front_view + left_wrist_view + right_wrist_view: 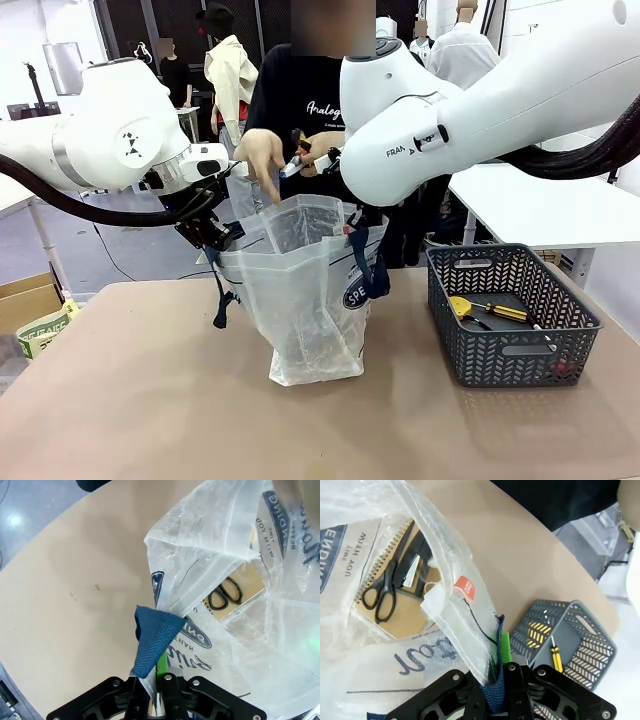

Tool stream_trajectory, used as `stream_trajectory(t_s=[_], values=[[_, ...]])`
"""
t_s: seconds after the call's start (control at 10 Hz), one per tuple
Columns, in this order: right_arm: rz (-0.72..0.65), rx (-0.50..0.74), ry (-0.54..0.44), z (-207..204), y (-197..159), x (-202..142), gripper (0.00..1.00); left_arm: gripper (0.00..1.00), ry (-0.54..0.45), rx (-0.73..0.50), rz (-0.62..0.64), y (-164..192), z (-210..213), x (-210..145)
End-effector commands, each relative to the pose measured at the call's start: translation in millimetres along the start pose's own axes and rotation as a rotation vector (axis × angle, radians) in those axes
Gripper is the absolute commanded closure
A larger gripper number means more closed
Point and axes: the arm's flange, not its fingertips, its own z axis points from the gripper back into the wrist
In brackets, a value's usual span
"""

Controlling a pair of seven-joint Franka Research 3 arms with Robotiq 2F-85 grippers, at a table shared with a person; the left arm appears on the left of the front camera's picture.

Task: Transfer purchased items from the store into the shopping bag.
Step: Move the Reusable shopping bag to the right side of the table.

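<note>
The translucent shopping bag (300, 290) stands open mid-table, held up by both navy handles. My left gripper (213, 236) is shut on the left strap (150, 645), and its fingers (167, 680) pinch the fabric. My right gripper (501, 680) is shut on the right strap (495, 692), with a green pad (505, 647) beside it. Inside the bag lie black scissors (382, 590) on a spiral notebook (235, 587). The person's hands (262, 155) hold a small item (296, 165) above the bag's mouth. The dark grey basket (560, 335) on the right holds a yellow item (459, 305) and a yellow-handled screwdriver (500, 313).
A white table (540, 205) stands behind the basket. A cardboard box with a green-printed pack (40, 330) sits off the table's left edge. Bare tan tabletop (140, 400) lies in front of and left of the bag.
</note>
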Motion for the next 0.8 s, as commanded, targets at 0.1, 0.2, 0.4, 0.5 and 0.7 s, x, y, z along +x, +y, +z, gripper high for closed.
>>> stream_trajectory(t_s=[0.1, 0.2, 0.4, 0.5, 0.7], values=[[0.002, 0.0, -0.001, -0.8, 0.5, 0.7, 1.0, 1.0, -0.001, 0.002, 0.002, 1.1, 0.6, -0.3], [0.002, 0.0, -0.001, -0.8, 0.5, 0.7, 1.0, 1.0, -0.001, 0.002, 0.002, 1.1, 0.6, -0.3], [0.002, 0.0, -0.001, -0.8, 0.5, 0.7, 1.0, 1.0, -0.001, 0.002, 0.002, 1.1, 0.6, -0.3], [0.002, 0.0, -0.001, -0.8, 0.5, 0.7, 1.0, 1.0, -0.001, 0.002, 0.002, 1.1, 0.6, -0.3], [0.002, 0.0, -0.001, -0.8, 0.5, 0.7, 1.0, 1.0, -0.001, 0.002, 0.002, 1.1, 0.6, -0.3]])
